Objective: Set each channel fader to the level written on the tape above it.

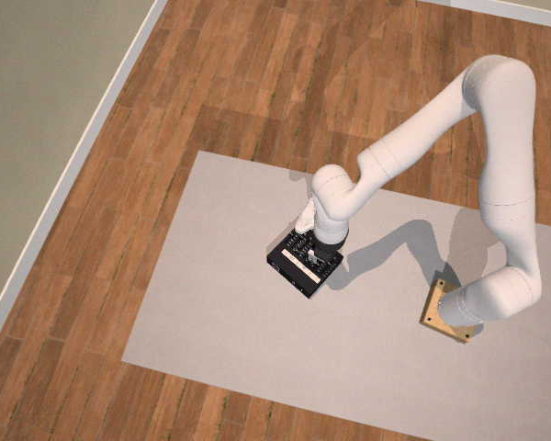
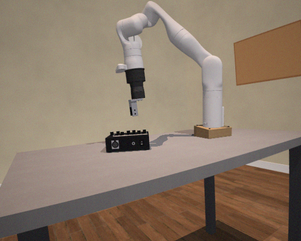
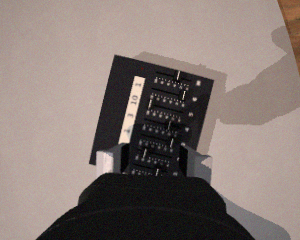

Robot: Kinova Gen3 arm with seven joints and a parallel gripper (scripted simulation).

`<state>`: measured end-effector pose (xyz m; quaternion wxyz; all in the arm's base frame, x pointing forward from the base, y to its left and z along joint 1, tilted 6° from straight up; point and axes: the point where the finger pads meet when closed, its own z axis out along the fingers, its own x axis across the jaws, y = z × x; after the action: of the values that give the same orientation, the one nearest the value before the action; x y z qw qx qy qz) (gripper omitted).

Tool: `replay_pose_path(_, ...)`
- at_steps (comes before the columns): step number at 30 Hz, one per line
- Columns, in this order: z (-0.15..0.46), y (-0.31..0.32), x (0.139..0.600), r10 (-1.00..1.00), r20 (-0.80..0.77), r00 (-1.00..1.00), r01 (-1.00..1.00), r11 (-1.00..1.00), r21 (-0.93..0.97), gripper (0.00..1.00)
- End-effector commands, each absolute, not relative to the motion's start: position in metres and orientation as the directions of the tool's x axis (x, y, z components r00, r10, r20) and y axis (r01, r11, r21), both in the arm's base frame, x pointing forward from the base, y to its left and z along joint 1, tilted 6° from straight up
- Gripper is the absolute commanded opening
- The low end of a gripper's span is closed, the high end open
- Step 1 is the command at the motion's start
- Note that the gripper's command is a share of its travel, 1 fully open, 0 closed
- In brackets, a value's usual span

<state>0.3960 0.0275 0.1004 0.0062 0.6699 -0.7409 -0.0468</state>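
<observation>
The lighting desk (image 1: pixel 304 264) is a small black box standing on its feet on the grey table. It also shows in the side view (image 2: pixel 127 141) and the wrist view (image 3: pixel 157 116). A white tape strip (image 3: pixel 130 110) with written levels runs along one side, some readable in the wrist view. Several faders (image 3: pixel 165 118) lie in parallel rows beside it; their caps stand at differing positions. My gripper (image 2: pixel 133 111) hangs open and empty well above the desk, over its fader rows. Its fingers frame the near end of the desk in the wrist view.
My arm's wooden base (image 1: pixel 449 310) stands at the table's right side, also seen in the side view (image 2: pixel 212 131). The desk's rear face with sockets (image 2: pixel 127 143) faces the side camera. An orange board (image 2: pixel 270 52) hangs on the wall.
</observation>
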Motion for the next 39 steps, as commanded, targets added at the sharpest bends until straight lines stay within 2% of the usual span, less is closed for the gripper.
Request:
replay_pose_path(1, 0.096, 0.027, 0.392, -0.996, -0.065, -0.054, -0.995, 0.048, 0.085, 1.0)
replay_pose_path(8, 0.087, 0.033, 0.385, -0.961, -0.087, 0.264, -0.961, -0.269, 0.056, 1.0)
replay_pose_path(15, 0.081, 0.038, 0.377, -0.839, -0.096, 0.536, -0.842, -0.54, 0.015, 1.0)
replay_pose_path(17, 0.081, 0.038, 0.377, -0.839, -0.096, 0.536, -0.842, -0.54, 0.015, 1.0)
replay_pose_path(29, 0.075, 0.044, 0.368, -0.558, -0.074, 0.827, -0.562, -0.826, -0.052, 1.0)
replay_pose_path(39, 0.073, 0.046, 0.364, -0.408, -0.051, 0.912, -0.411, -0.908, -0.078, 1.0)
